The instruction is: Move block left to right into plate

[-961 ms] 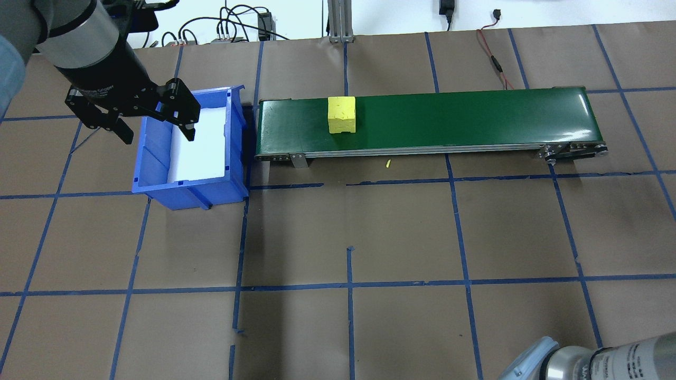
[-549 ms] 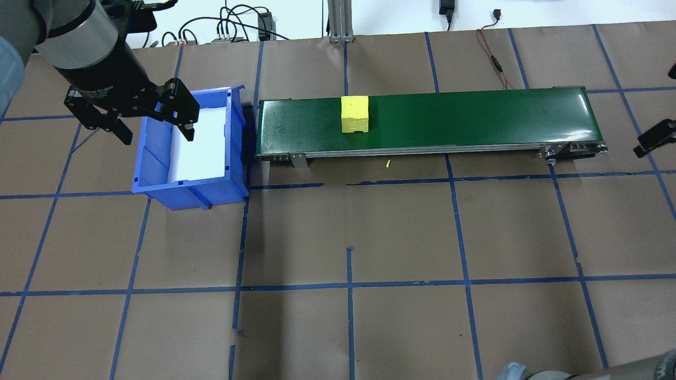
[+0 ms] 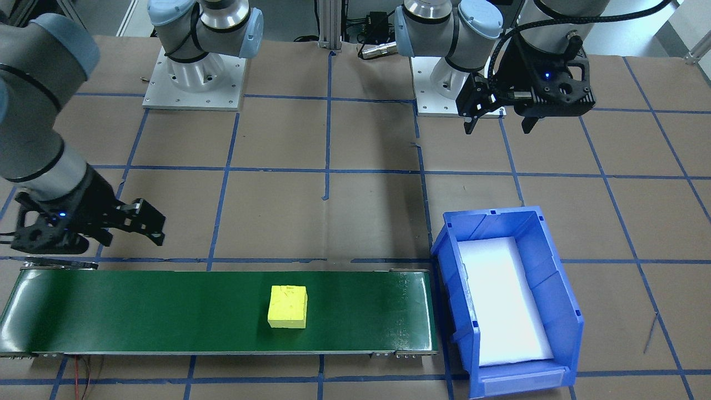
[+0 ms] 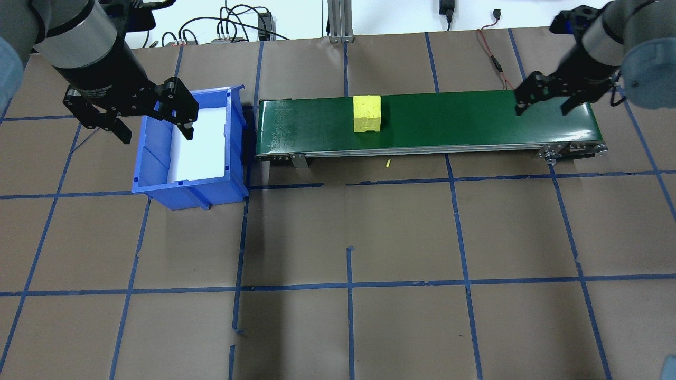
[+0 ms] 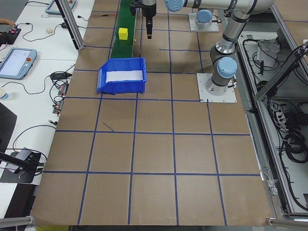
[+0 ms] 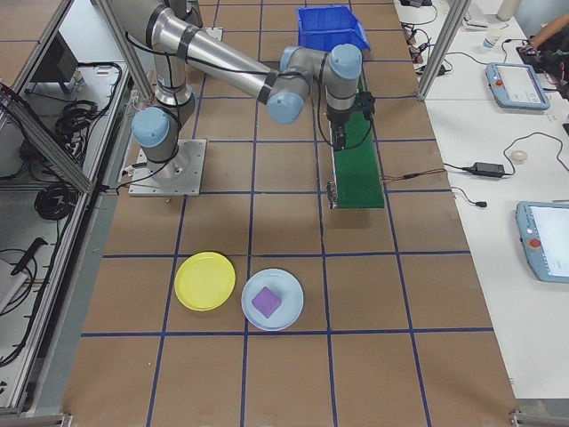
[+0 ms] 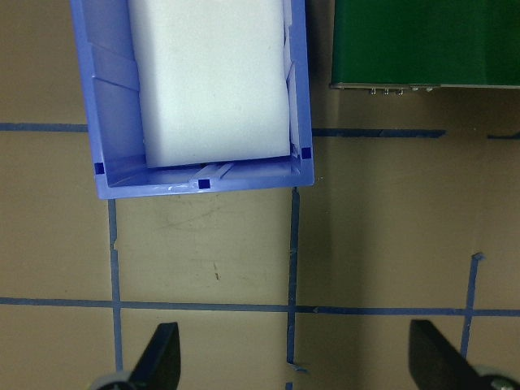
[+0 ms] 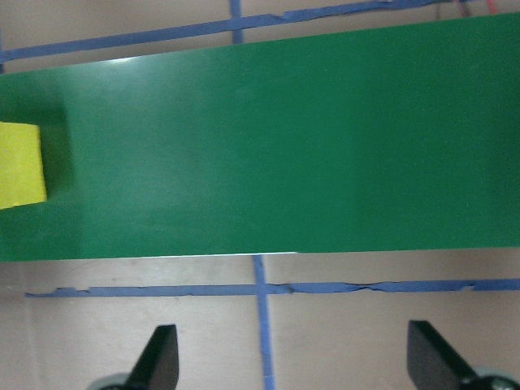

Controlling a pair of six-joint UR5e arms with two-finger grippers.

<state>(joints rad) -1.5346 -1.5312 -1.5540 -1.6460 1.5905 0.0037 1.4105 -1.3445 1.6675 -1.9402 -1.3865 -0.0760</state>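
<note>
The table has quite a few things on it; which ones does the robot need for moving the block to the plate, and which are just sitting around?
Part of the job:
yellow block, riding the green conveyor belt
yellow plate
right gripper, open over the belt's end

Just lying about:
blue bin
pale blue plate holding a purple block
left gripper, open beside the bin

Brown paper covers the table point(image 4: 401, 232), crossed by a grid of blue tape lines point(image 4: 348, 285). At twelve o'clock, black cables point(image 4: 222, 26) lie against a white surface beside an aluminium post point(image 4: 338, 18).
</note>
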